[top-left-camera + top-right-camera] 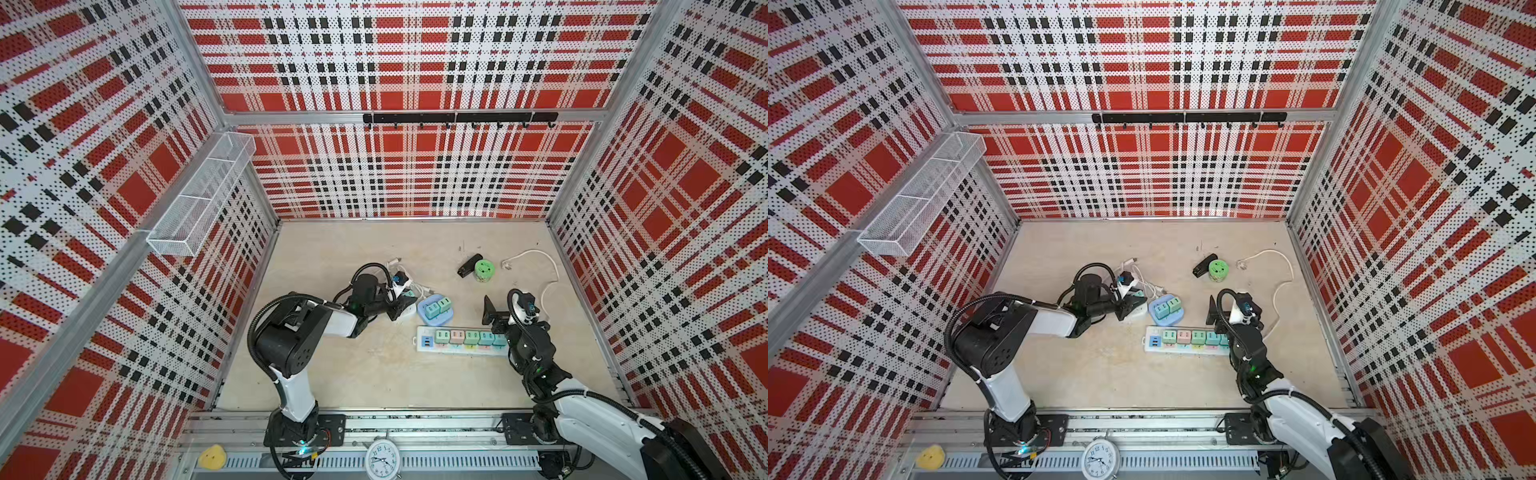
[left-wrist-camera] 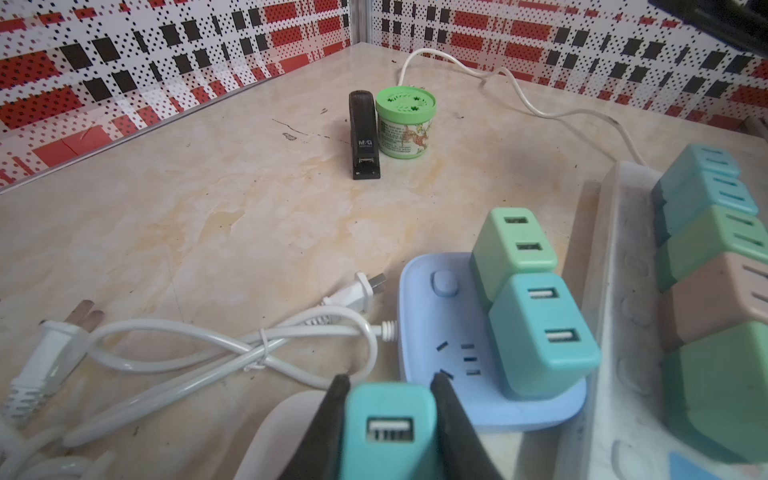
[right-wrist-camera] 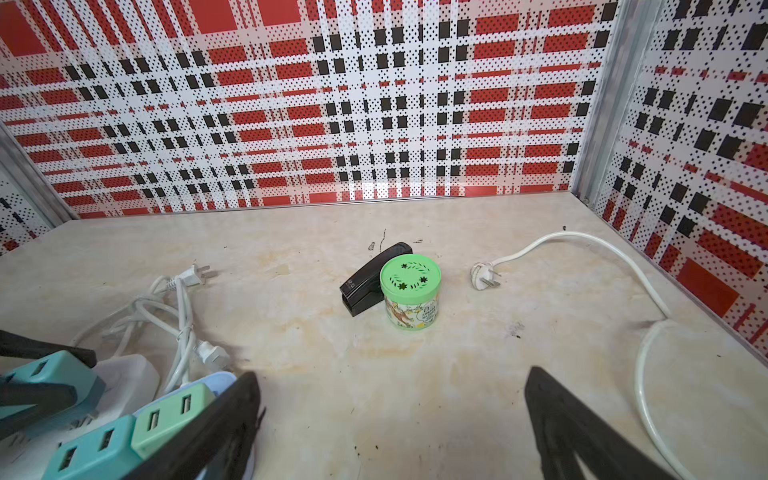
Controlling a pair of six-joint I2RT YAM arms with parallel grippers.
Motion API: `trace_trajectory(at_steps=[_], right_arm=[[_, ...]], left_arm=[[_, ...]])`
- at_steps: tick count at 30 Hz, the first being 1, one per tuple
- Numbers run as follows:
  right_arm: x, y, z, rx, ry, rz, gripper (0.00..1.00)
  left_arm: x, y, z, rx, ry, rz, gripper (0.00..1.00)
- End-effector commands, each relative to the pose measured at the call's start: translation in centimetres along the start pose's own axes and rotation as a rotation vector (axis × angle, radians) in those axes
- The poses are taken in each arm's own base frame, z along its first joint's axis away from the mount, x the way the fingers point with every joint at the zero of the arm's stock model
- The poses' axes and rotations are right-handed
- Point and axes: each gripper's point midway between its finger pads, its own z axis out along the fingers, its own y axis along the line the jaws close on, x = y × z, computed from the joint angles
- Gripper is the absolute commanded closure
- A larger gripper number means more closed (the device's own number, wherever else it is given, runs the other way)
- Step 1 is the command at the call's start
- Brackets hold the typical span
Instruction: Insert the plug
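My left gripper (image 2: 388, 379) is shut on a teal USB plug (image 2: 388, 428), holding it by its two sides right over a white rounded socket block (image 2: 282, 436). The plug's prongs are hidden, so I cannot tell whether they touch the block. In both top views this grip sits left of a blue socket base (image 1: 436, 320), which has a green plug (image 2: 513, 245) and a teal plug (image 2: 540, 332) standing in it. My right gripper (image 3: 392, 374) is open and empty, above the right end of the long white power strip (image 1: 424, 343).
Several coloured plugs fill the long strip (image 1: 1152, 343). A black stapler (image 1: 469, 266) and a green-lidded can (image 1: 483, 271) stand further back. Bundled white cables (image 2: 232, 353) lie beside the left gripper. The strip's white cord (image 1: 544, 266) curls at the back right. A clock (image 1: 382, 459) sits at the front rail.
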Motion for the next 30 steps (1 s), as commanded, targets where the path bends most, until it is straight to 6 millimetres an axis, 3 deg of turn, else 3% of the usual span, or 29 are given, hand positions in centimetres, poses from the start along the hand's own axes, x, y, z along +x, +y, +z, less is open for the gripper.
trace_trajectory(at_steps=[1, 15, 30], right_arm=[[-1.0, 0.1, -0.2, -0.013, -0.048, 0.031, 0.0], [-1.0, 0.2, -0.2, -0.016, -0.048, 0.031, 0.0], [-1.0, 0.2, -0.2, -0.021, -0.05, 0.033, 0.0]], left_arm=[[2.4, -0.6, 0.3, -0.003, 0.075, -0.017, 1.0], [2.2, -0.2, -0.4, -0.081, 0.089, -0.024, 1.0], [0.8, -0.1, -1.3, -0.108, 0.058, -0.034, 1.0]])
